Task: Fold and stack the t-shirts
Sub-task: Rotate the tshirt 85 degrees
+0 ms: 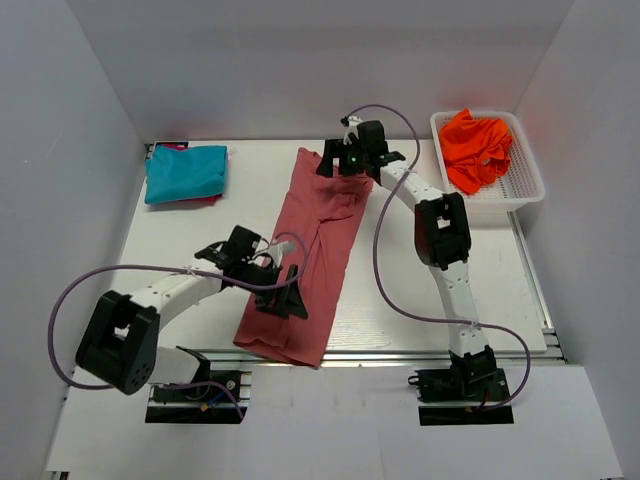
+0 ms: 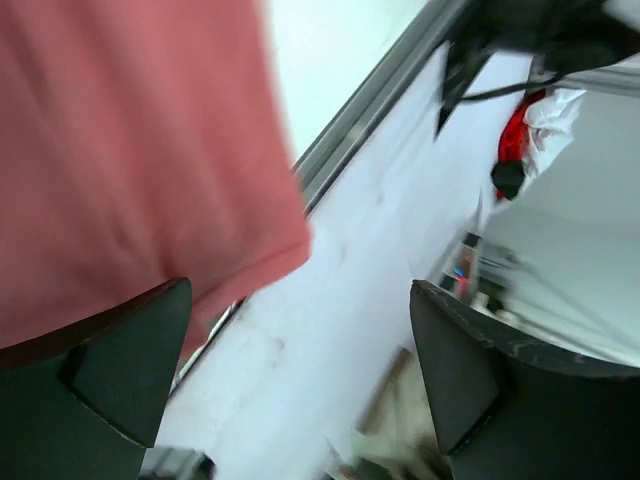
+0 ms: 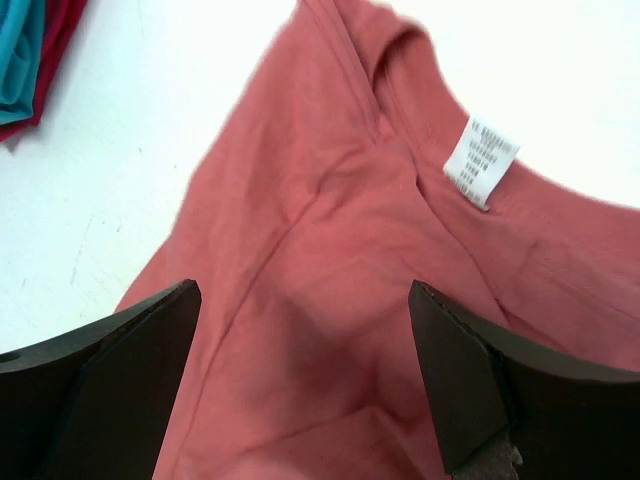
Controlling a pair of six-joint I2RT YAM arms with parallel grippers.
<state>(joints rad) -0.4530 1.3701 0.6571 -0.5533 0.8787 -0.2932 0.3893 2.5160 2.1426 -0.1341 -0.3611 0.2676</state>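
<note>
Here the salmon t-shirt (image 1: 315,250) lies flat on the table (image 1: 180,250), folded lengthwise into one narrow strip. Its long axis runs on a slant, from the far middle of the table down to the near edge and a little to the left. The collar end points away from the arm bases, and the right wrist view shows the neckline there with a white label (image 3: 481,160) sewn inside it. The hem end reaches the table's near edge. The right hand (image 3: 305,288) hovers over the collar end with its fingers spread wide, and nothing is held between them. The left hand (image 2: 300,290) sits at the left side of the strip, near the hem end, also spread wide. Its wrist view is blurred, with salmon cloth beside one finger and none gripped between the two. Three shirts can be counted: the salmon one, one teal t-shirt (image 1: 185,172) and one orange t-shirt (image 1: 478,148). The teal one lies folded at the far left corner, on top of a dark red cloth (image 1: 207,201) whose kind cannot be told. The orange one is crumpled inside the single white basket (image 1: 530,185) at the far right, well apart from the others.
</note>
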